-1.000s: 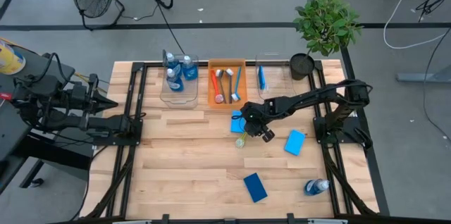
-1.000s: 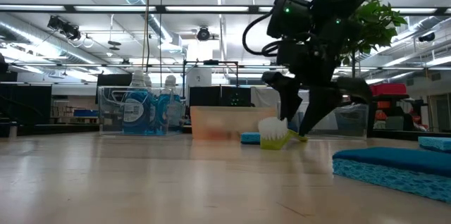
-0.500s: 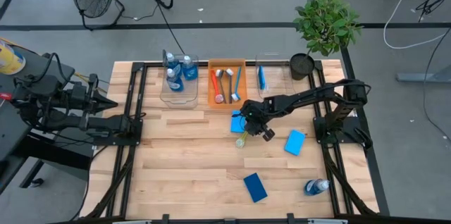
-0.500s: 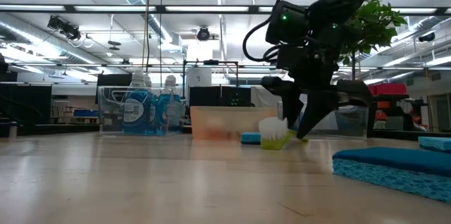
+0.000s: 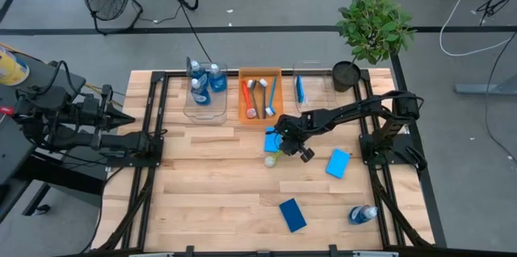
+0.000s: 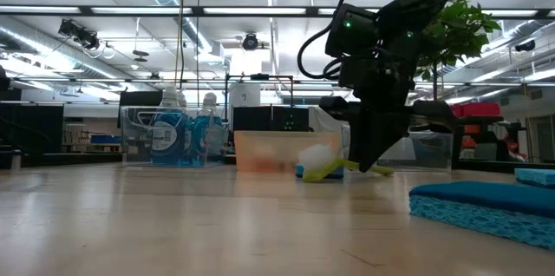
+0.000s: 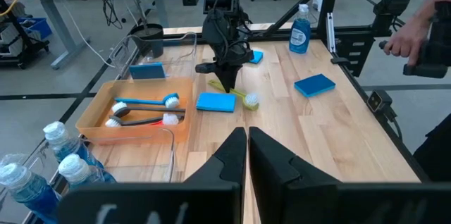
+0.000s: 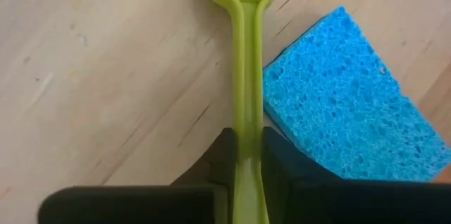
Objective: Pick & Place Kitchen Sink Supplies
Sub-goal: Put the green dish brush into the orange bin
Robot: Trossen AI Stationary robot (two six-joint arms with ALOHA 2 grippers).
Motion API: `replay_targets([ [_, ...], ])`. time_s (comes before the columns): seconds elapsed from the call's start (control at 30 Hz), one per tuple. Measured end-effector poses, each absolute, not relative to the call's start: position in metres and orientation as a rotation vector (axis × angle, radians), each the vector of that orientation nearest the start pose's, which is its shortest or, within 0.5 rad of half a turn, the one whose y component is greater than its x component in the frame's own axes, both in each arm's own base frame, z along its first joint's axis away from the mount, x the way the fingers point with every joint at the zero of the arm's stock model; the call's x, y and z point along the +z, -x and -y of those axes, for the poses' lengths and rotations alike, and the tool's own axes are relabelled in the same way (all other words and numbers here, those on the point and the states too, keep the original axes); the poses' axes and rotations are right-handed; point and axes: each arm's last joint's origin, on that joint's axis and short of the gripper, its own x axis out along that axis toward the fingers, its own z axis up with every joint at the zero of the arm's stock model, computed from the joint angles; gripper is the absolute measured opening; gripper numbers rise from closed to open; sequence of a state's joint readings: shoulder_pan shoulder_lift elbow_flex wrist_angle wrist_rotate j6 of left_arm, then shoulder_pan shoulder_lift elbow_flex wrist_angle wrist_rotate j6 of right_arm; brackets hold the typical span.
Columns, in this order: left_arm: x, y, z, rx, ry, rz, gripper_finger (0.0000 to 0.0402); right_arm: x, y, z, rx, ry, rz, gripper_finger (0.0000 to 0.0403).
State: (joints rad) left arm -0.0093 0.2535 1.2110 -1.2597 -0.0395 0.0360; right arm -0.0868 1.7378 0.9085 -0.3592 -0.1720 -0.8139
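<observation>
Pale planked wood worktop in a grey-floored workshop; right claw grips a thin yellow-green plastic brush beside a porous blue sponge; left claw closed.

sponge beside brush, left tabletop open

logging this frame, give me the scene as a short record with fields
right gripper: shut on the yellow-green brush, handle between its fingers
brush head: resting on the table in the low view
nearest sponge: beside the brush
orange bin: holds four brushes
left gripper: shut, empty, waiting at the table's left side
loose bottle: standing near the front right corner
</observation>
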Motion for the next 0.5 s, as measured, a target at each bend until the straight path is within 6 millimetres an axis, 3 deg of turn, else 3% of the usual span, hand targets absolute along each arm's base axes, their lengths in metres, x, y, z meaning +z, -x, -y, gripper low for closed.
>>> replay_targets([
  [0.3, 0.376, 0.051, -0.002, 0.024, -0.044, -0.303, 0.0023, 0.143, -0.304, 0.021, 0.499, 0.485, -1.085, 0.0039],
  [0.5, 0.376, 0.051, -0.002, 0.024, -0.043, -0.303, 0.0023, 0.165, -0.306, 0.021, 0.480, 0.475, -1.066, 0.0039],
])
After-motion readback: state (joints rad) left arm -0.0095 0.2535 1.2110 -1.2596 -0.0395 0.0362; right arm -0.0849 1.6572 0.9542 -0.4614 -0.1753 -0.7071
